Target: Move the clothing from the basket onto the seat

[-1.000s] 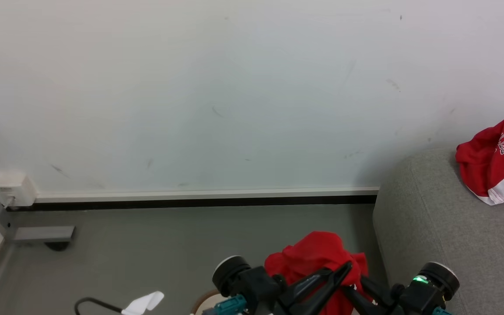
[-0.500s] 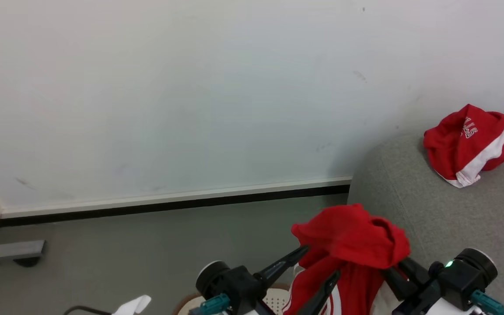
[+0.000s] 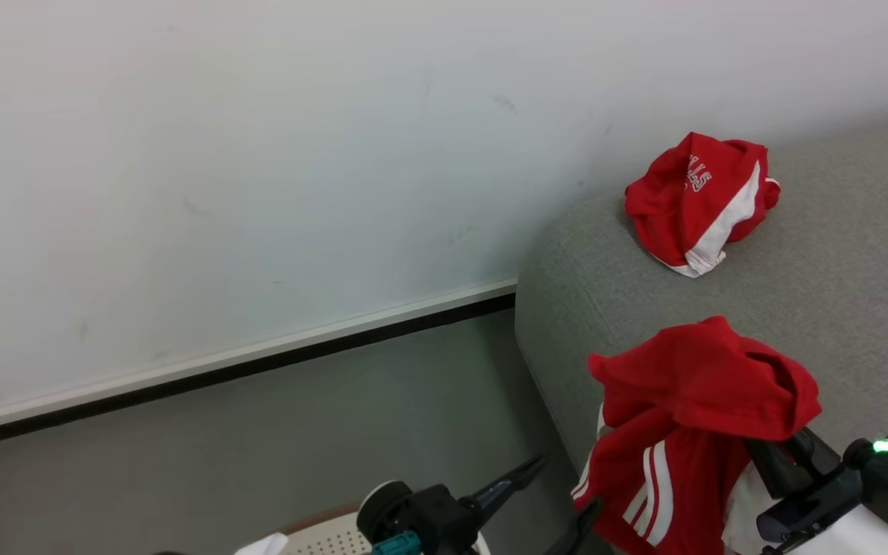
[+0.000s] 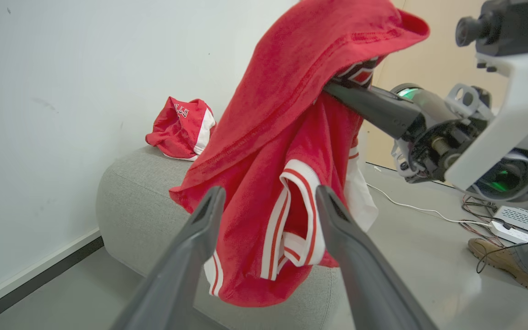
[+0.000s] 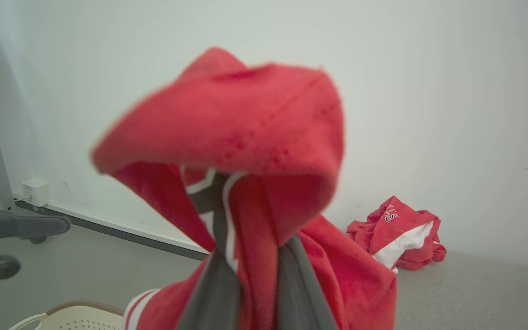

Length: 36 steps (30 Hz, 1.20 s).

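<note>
A red garment with white stripes point(image 3: 691, 416) hangs in the air at the near corner of the grey seat point(image 3: 837, 308), bunched over my right gripper point(image 3: 768, 455), which is shut on it. The right wrist view has this clothing point(image 5: 255, 137) draped over the two close-set fingers. My left gripper point(image 3: 556, 493) stands open just left of it, holding nothing; its fingers point(image 4: 190, 238) frame the hanging cloth point(image 4: 291, 151) without touching. A second red garment point(image 3: 694, 200) lies on the seat by the wall. The basket's point(image 3: 321, 532) holed white rim peeks in below.
A white wall with a dark baseboard point(image 3: 259, 362) runs behind the grey floor. In the left wrist view a person's brown shoe point(image 4: 502, 263) and a white cable point(image 4: 410, 206) lie on the floor beyond the seat point(image 4: 131, 192).
My left gripper has opened and let go of the red garment, which now hangs from the right gripper alone. The head view has swung right, bringing more of the seat in.
</note>
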Available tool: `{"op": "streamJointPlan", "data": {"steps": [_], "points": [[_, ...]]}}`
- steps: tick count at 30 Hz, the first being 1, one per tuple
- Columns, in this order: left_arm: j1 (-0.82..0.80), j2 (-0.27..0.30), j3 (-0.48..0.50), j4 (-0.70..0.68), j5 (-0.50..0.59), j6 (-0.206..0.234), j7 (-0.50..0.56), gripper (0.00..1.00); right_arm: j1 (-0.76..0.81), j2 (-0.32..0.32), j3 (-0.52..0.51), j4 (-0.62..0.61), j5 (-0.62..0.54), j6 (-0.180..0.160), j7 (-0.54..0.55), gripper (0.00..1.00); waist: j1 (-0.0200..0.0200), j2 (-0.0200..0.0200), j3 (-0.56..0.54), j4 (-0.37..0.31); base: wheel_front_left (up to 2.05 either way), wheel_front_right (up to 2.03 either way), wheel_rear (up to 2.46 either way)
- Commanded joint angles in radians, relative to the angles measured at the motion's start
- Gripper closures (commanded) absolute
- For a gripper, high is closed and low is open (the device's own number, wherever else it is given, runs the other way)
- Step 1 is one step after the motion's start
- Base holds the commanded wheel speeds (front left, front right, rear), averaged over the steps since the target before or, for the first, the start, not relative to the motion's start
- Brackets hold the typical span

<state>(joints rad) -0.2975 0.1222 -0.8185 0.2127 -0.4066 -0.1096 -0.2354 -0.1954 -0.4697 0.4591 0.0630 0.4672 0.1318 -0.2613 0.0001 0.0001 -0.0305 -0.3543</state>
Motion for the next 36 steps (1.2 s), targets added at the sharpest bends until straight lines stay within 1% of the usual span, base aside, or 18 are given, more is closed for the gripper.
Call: {"op": "streamJointPlan", "data": {"steps": [1,5,10,16,18,22,24,25,26,28,32,36], "points": [[-0.001,0.002,0.0,0.008,-0.014,-0.003,-0.01,0.0,0.015,-0.004,-0.013,-0.011,-0.007,-0.002,-0.004,1.0,-0.0001,-0.0001,0.01,-0.029,0.0,0.0,0.0],[-0.009,-0.002,-0.002,0.027,-0.013,-0.003,-0.015,0.0,0.025,-0.011,-0.036,-0.022,-0.009,-0.002,-0.004,1.0,-0.0001,-0.0001,0.013,-0.05,0.0,0.0,0.0],[-0.017,-0.009,-0.003,0.038,-0.013,-0.004,-0.022,0.0,0.033,-0.012,-0.049,-0.027,-0.013,-0.002,-0.005,1.0,-0.0001,-0.0001,0.015,-0.06,0.0,0.0,0.0],[-0.027,-0.013,-0.003,0.042,-0.007,-0.003,-0.025,0.0,0.008,-0.014,-0.068,-0.024,-0.004,-0.002,-0.004,1.0,-0.0001,-0.0001,0.036,-0.05,0.0,0.0,0.0],[-0.031,-0.011,-0.005,0.046,-0.003,-0.004,-0.026,0.0,-0.015,-0.025,-0.068,-0.008,0.002,-0.002,-0.003,1.0,-0.0001,-0.0001,0.049,-0.044,0.0,0.0,0.0],[-0.05,-0.004,-0.006,0.049,0.005,-0.004,-0.025,0.0,-0.099,-0.039,-0.096,0.05,-0.003,-0.002,-0.004,1.0,-0.0001,-0.0001,0.084,-0.023,0.0,0.0,0.0],[-0.072,0.0,-0.004,0.043,0.012,-0.002,-0.015,0.0,-0.151,-0.038,-0.127,0.081,0.008,-0.002,-0.004,1.0,-0.0001,-0.0001,0.125,-0.005,0.0,0.0,0.0],[-0.072,0.0,-0.004,0.043,0.012,-0.002,-0.015,0.0,-0.151,-0.038,-0.127,0.081,0.008,-0.002,-0.004,1.0,-0.0001,-0.0001,0.125,-0.005,0.0,0.0,0.0],[-0.085,0.002,-0.004,0.038,0.018,-0.002,-0.011,0.0,-0.179,-0.047,-0.148,0.098,-0.004,-0.002,-0.003,1.0,-0.0001,-0.0001,0.149,0.007,0.0,0.0,0.0],[-0.111,0.007,-0.003,0.03,0.03,-0.001,-0.006,0.0,-0.239,-0.036,-0.189,0.128,-0.007,-0.002,-0.004,1.0,-0.0001,-0.0001,0.195,0.03,0.0,0.0,0.0],[-0.164,0.011,0.002,0.024,0.051,0.001,0.002,0.0,-0.377,-0.037,-0.282,0.219,-0.039,-0.002,-0.004,1.0,-0.0001,-0.0001,0.284,0.078,0.0,0.0,0.0],[-0.205,0.006,0.004,0.022,0.064,0.004,0.006,0.0,-0.546,-0.063,-0.388,0.334,-0.092,-0.002,-0.004,1.0,-0.0001,-0.0001,0.358,0.131,0.0,0.0,0.0]]}}
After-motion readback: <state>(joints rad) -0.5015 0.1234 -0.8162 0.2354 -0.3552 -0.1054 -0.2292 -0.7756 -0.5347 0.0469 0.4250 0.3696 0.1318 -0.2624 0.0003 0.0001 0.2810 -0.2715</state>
